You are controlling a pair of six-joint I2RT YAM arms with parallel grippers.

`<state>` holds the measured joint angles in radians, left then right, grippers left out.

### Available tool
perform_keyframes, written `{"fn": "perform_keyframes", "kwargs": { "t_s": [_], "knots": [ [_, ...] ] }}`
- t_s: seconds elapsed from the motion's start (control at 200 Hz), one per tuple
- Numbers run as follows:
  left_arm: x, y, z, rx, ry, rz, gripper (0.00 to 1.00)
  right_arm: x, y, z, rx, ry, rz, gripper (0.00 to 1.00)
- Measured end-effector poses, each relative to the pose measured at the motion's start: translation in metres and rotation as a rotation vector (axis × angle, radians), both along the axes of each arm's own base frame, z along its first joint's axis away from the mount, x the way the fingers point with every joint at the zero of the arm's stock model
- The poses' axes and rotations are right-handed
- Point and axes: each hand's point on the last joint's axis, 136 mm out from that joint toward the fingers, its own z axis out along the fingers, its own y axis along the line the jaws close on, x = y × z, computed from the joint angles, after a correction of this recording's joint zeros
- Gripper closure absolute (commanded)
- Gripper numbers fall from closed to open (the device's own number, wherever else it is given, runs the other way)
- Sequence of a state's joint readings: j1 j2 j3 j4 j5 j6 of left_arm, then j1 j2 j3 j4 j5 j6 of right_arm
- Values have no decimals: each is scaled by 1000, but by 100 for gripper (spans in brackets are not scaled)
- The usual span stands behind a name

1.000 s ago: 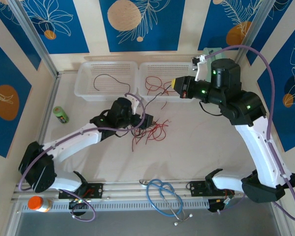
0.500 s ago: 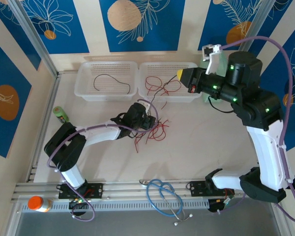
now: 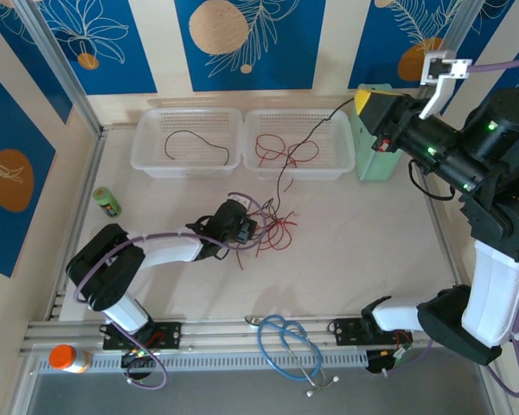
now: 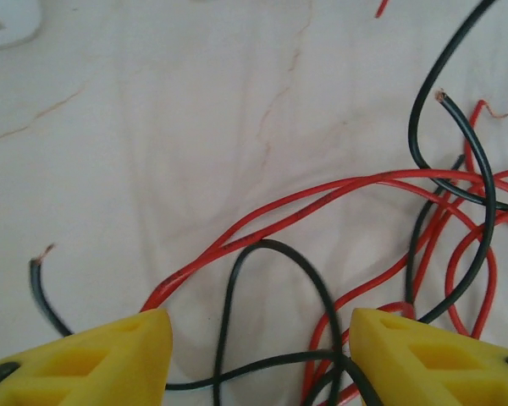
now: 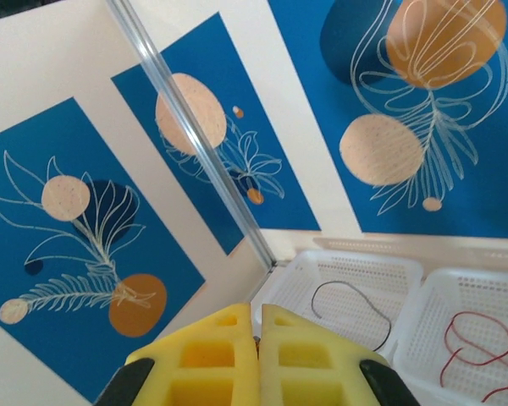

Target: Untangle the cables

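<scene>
Red and black cables (image 3: 272,229) lie in a loose tangle on the pale tabletop (image 3: 363,242), just in front of two white baskets. The left gripper (image 3: 253,226) sits low at the near-left edge of that tangle. Its yellow jaws are partly open, with loops of the cables lying flat on the tabletop between them. The right gripper (image 3: 362,101) is raised high toward the back right, its jaws pressed together and pinching one black strand (image 3: 281,183). That strand runs in a slack curve from the heap, over the right basket (image 3: 298,113), up to the jaws. The right basket holds curly red wires (image 3: 285,154), and the left basket (image 3: 186,113) holds a single black wire (image 3: 195,143).
</scene>
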<state>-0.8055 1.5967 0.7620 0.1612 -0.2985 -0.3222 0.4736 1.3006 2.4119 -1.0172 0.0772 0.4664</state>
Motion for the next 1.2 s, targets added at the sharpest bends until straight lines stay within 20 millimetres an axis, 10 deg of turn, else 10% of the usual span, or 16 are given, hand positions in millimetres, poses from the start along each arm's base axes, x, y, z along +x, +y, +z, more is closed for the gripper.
{"fn": "perform_keyframes", "kwargs": {
  "t_s": [0.345,0.83,1.201],
  "knots": [
    [-10,39,-19,82,9,122,100,-14,-35,26,-3,-111,-143,100],
    [-5,75,-28,116,53,279,100,-86,-119,47,-3,-315,-375,100],
    [-4,83,-36,127,87,312,90,-91,-142,48,-4,-386,-333,100]
  ]
}}
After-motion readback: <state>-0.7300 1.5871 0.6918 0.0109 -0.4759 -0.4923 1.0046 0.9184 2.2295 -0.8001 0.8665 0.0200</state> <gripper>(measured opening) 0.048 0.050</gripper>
